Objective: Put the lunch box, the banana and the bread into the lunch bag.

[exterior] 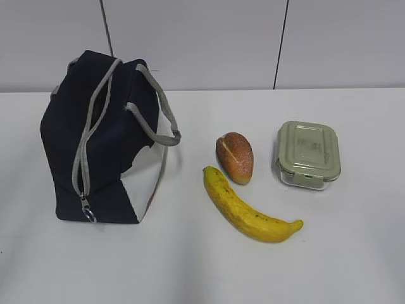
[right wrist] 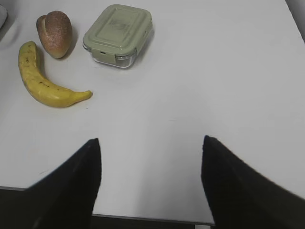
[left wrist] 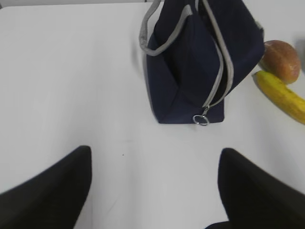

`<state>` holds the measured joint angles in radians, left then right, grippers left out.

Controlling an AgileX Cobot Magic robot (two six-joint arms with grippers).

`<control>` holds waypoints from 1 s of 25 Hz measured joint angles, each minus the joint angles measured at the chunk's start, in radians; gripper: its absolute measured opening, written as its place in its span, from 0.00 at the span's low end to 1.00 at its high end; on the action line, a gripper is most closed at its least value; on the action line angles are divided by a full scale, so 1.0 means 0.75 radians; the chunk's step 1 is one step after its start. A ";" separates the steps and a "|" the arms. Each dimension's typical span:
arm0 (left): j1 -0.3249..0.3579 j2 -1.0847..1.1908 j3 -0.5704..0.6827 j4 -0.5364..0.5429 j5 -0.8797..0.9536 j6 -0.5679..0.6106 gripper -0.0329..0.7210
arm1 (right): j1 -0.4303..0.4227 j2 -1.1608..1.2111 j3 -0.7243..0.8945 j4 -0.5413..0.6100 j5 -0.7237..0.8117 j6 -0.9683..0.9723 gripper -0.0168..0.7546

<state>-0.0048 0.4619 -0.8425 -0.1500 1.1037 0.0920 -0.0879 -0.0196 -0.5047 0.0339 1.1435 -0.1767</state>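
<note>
The navy lunch bag (exterior: 101, 139) stands at the left of the white table, its grey zipper (left wrist: 224, 57) running to a metal ring pull (left wrist: 202, 119). To its right lie the bread (exterior: 235, 156), the yellow banana (exterior: 247, 208) and the lunch box (exterior: 308, 154) with its green lid. No arm shows in the exterior view. My left gripper (left wrist: 155, 155) hangs open over bare table in front of the bag (left wrist: 200, 62). My right gripper (right wrist: 151, 143) is open above the table's near edge, with the banana (right wrist: 40, 81), bread (right wrist: 55, 32) and lunch box (right wrist: 119, 34) well ahead of it.
A grey wall with dark seams (exterior: 281, 44) rises behind the table. The table's front edge (right wrist: 152, 218) runs just under my right gripper. White tabletop (exterior: 253, 266) lies in front of the food.
</note>
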 joint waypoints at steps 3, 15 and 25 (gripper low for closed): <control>0.000 0.212 -0.127 -0.064 -0.003 0.000 0.76 | 0.000 0.000 0.000 0.000 0.000 0.000 0.66; 0.000 0.974 -0.543 -0.231 0.005 0.000 0.76 | 0.000 0.000 0.000 0.000 0.000 0.000 0.66; -0.020 1.445 -0.829 -0.301 -0.003 0.000 0.73 | 0.000 0.000 0.000 0.000 0.000 0.000 0.66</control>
<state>-0.0197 1.5458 -1.4644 -0.3757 1.1015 0.0920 -0.0879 -0.0196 -0.5047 0.0339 1.1435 -0.1767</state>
